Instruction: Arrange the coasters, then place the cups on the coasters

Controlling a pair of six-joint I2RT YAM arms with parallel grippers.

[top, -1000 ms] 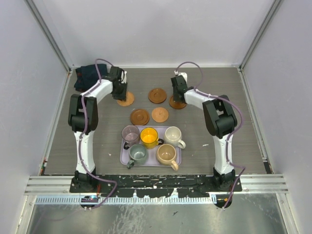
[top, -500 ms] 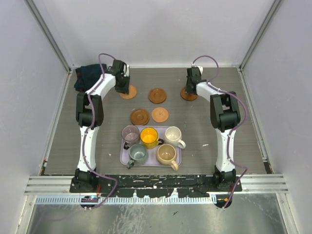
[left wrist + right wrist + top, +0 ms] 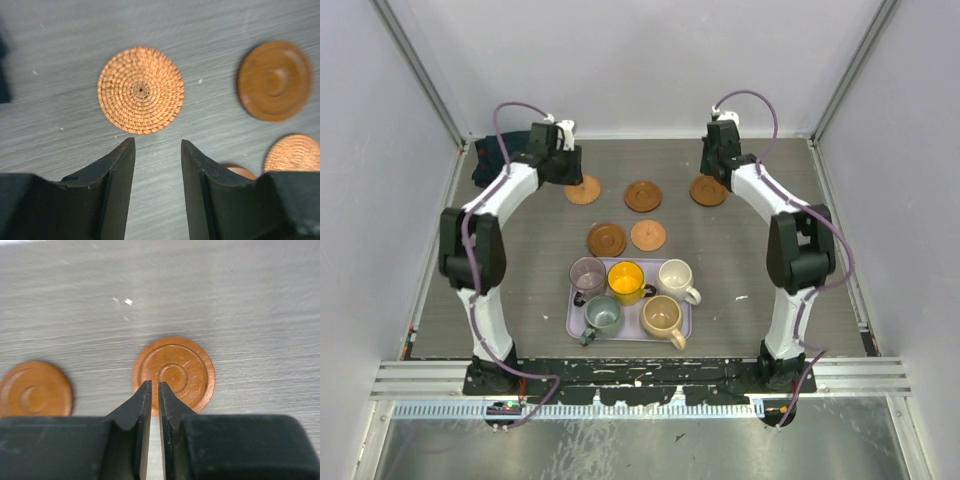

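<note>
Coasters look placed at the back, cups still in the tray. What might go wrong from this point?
The five cups sit packed together in the lavender tray, so a tool reaching for one may bump its neighbours. The two front coasters lie just behind the tray, so arms carrying cups over them might knock them. The right tool hangs low over its coaster and may drag it.

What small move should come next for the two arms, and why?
Probably lift both arms back off the far row. The woven coaster lies flat on the table, clear of the left claw, whose jaws are apart and empty. The right claw, barely parted, hovers over the ringed coaster. Two coasters nearer the tray remain unplaced.
</note>
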